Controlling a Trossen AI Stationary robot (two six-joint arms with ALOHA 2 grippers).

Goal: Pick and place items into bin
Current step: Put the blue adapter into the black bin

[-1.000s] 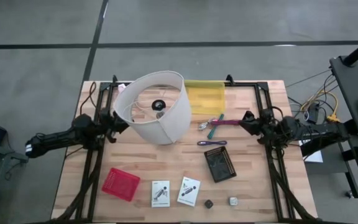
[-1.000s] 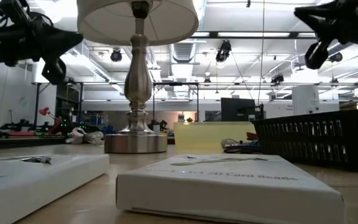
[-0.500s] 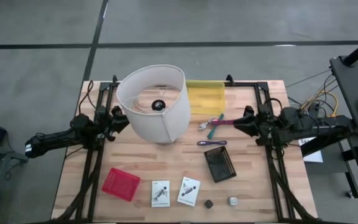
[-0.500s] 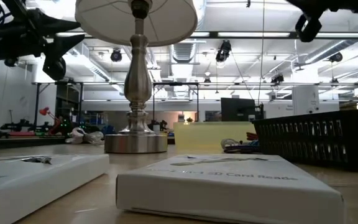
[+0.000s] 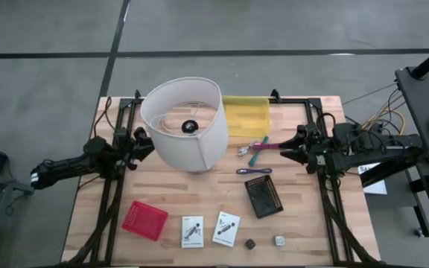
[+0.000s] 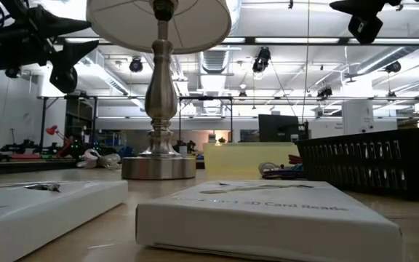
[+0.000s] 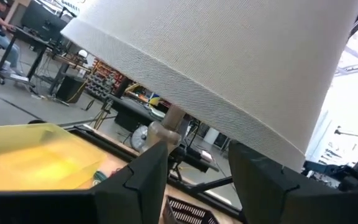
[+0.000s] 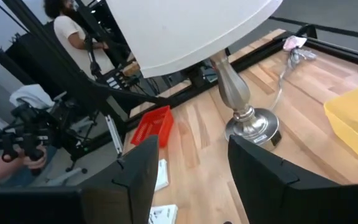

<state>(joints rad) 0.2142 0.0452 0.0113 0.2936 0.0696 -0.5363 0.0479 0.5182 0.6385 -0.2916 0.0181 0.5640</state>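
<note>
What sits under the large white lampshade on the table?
Under the large white lampshade stands a silver metal lamp stem on a round base, resting on the wooden table. From overhead, the shade hides the base; only a dark centre fitting shows inside.

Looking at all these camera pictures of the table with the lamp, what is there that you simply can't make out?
- Two tiny cubes near the table's front edge, high view: too small to tell what they are.
- Print on the two white cards, high view: too small to read.
- Thin pink, green and purple pen-like tools, high view: the pink and green ones cross, so their count is unclear.
- Lamp's metal base: hidden in the high view under the large white lampshade; it shows in the low view.
</note>
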